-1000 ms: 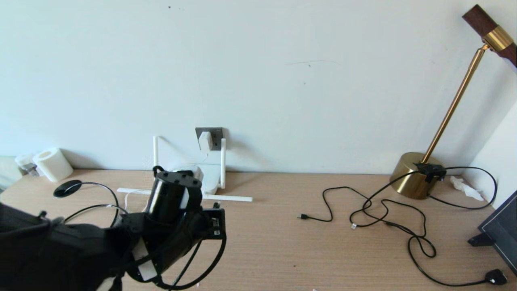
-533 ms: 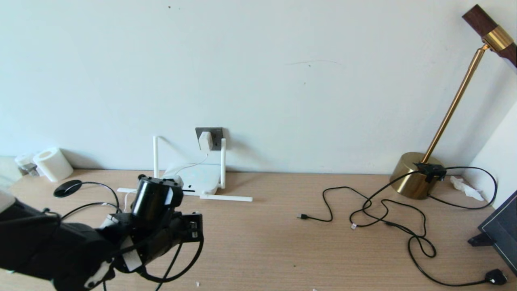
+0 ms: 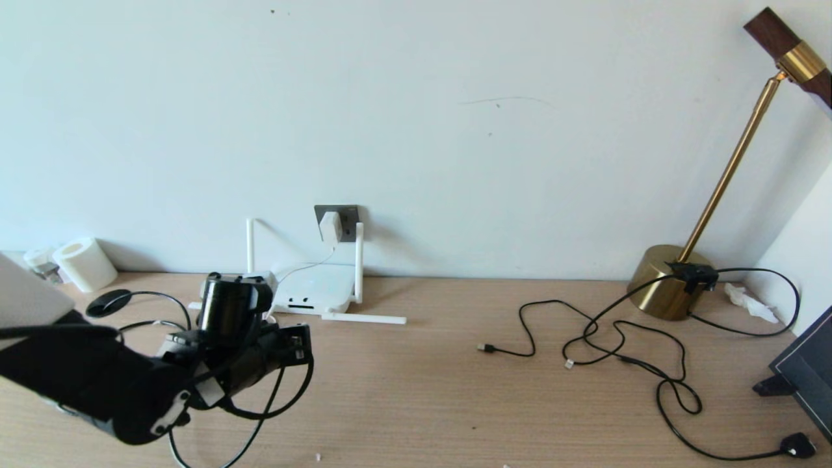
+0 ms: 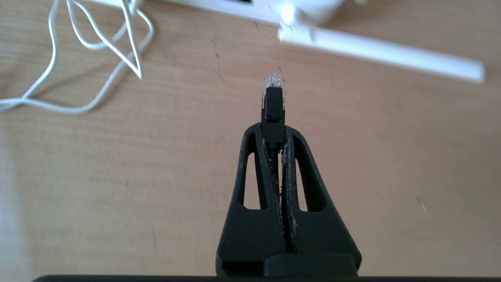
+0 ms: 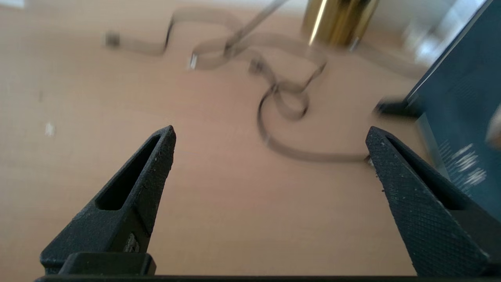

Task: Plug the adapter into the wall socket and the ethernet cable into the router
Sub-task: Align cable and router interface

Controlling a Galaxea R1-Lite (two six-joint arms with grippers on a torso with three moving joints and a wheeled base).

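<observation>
Left arm at work, right arm idle.
Left arm reaches in from the lower left, forearm angled up toward the wall; left hand (image 4: 273, 131) pinched tight, fingers (image 4: 250, 164) pressed together (a black plug boot sits between the tips). Right hand (image 5: 270, 135) spread wide, fingers (image 5: 154, 156) well apart, gripping nothing.

A light wooden desk (image 3: 442, 390) runs along the wall. The router (image 3: 311, 296) lies flat at its back edge. Left of the router, a white paper roll (image 3: 84, 263); far right of it, a brass lamp base (image 3: 663, 281), with loose black cords (image 3: 624, 351) sprawled between router and lamp.
</observation>
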